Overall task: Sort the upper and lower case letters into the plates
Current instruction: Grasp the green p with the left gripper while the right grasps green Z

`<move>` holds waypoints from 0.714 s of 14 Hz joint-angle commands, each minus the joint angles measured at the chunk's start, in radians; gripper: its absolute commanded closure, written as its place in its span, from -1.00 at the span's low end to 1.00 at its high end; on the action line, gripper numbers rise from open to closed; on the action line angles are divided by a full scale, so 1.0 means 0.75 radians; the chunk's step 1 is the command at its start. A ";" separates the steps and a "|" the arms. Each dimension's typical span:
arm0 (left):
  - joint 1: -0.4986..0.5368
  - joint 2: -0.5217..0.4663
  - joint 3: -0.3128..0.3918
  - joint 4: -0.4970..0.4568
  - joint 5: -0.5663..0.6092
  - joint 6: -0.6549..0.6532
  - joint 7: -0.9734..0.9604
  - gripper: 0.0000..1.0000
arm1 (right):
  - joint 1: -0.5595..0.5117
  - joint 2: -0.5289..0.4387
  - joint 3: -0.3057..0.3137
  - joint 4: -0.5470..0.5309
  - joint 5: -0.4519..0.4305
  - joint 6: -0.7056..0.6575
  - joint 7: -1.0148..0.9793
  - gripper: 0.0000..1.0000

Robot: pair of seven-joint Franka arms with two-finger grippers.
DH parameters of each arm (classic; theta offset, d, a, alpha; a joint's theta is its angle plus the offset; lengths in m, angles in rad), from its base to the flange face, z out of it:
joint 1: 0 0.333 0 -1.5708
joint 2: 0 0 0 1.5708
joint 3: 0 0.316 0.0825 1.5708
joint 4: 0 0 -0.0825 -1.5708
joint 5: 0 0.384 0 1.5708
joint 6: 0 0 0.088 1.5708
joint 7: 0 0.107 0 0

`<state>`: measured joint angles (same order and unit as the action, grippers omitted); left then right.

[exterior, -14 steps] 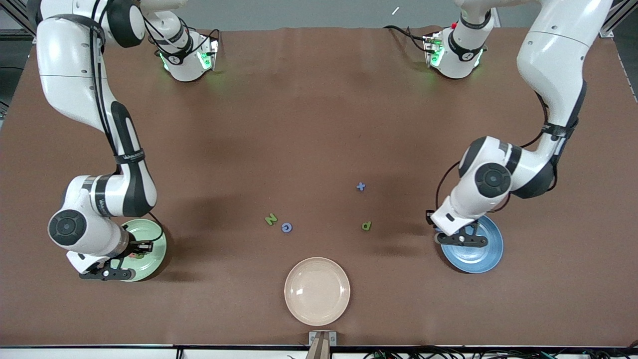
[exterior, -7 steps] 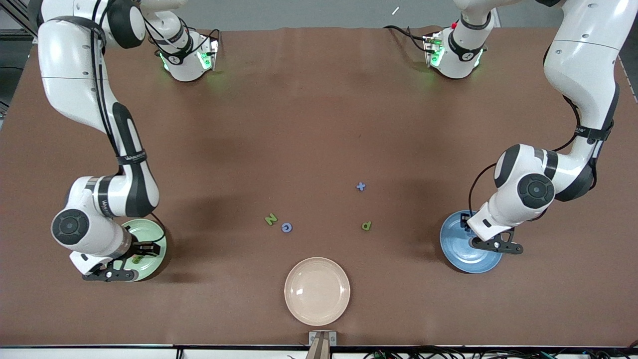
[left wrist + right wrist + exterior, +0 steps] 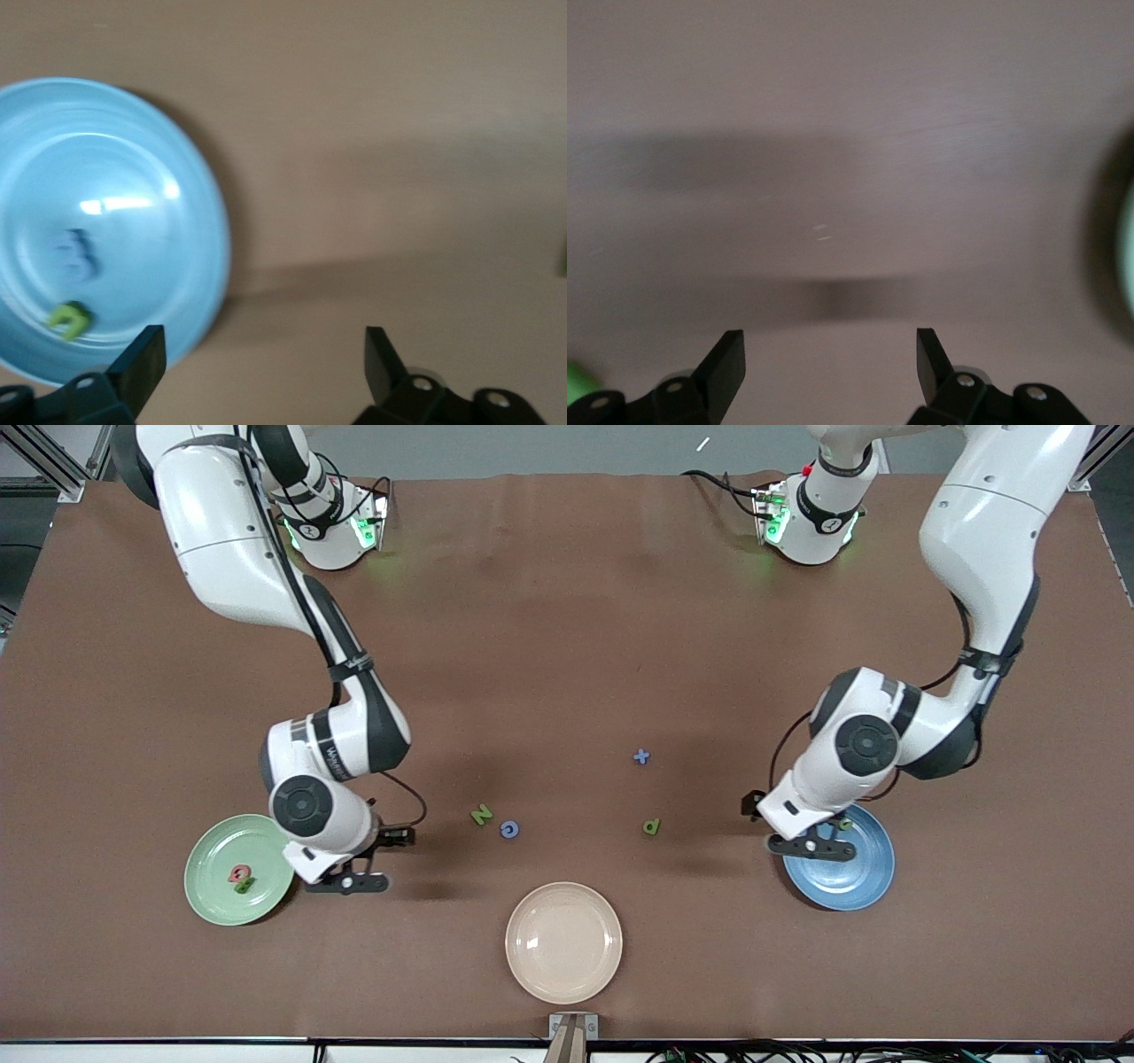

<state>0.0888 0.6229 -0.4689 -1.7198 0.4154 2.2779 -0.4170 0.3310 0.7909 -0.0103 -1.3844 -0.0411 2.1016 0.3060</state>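
Loose letters near the middle of the surface (image 3: 567,646), toward its front edge: green N (image 3: 481,814) just beside blue c (image 3: 509,829), green p (image 3: 651,826) apart toward the left arm's end, blue plus sign (image 3: 641,756) farther from the camera than the p. Cream plate (image 3: 563,942) empty, close to the front edge at its middle, nearer the camera than all loose letters.

Green plate (image 3: 205,881) toward the right arm's end, near the front edge, holding a red letter (image 3: 238,873) touching a green letter (image 3: 244,883). Blue plate (image 3: 852,877) toward the left arm's end, holding a green letter (image 3: 846,824) and, in the left wrist view, a blue one (image 3: 76,252) beside it.

Right pincer (image 3: 354,868) over bare brown surface between green plate and N, fingers (image 3: 726,359) spread wide, empty. Left pincer (image 3: 811,841) over the blue plate's rim on the side toward the p, fingers (image 3: 149,351) wide apart, empty.

Surface: brown matte covering, faintly creased at the edge by the robot bases. Metal bracket (image 3: 572,1027) at the middle of the front edge; cables (image 3: 797,1052) along the front edge below it.
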 commanded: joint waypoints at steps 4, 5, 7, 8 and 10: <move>-0.253 0.080 0.007 0.096 0.049 0.077 -0.060 -0.66 | 0.066 -0.014 0.098 -0.020 0.002 0.024 -0.168 -0.75; -0.288 0.110 0.014 0.119 0.064 0.120 -0.051 -0.66 | 0.094 -0.005 0.096 -0.022 0.002 0.041 -0.187 -0.75; -0.329 0.175 0.016 0.182 0.163 0.135 -0.035 -0.57 | 0.139 0.001 0.096 -0.042 -0.009 0.104 -0.189 -0.75; -0.343 0.214 0.016 0.211 0.233 0.135 -0.037 -0.52 | 0.154 0.011 0.096 -0.054 -0.013 0.126 -0.189 -0.75; -0.396 0.274 0.016 0.274 0.264 0.135 -0.041 -0.46 | 0.168 0.029 0.096 -0.056 -0.011 0.157 -0.177 -0.75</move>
<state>-0.1711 0.7642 -0.4636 -1.5972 0.5740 2.3784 -0.4543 0.4551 0.8054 0.0627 -1.4111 -0.0436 2.1906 0.1840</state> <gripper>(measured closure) 0.247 0.119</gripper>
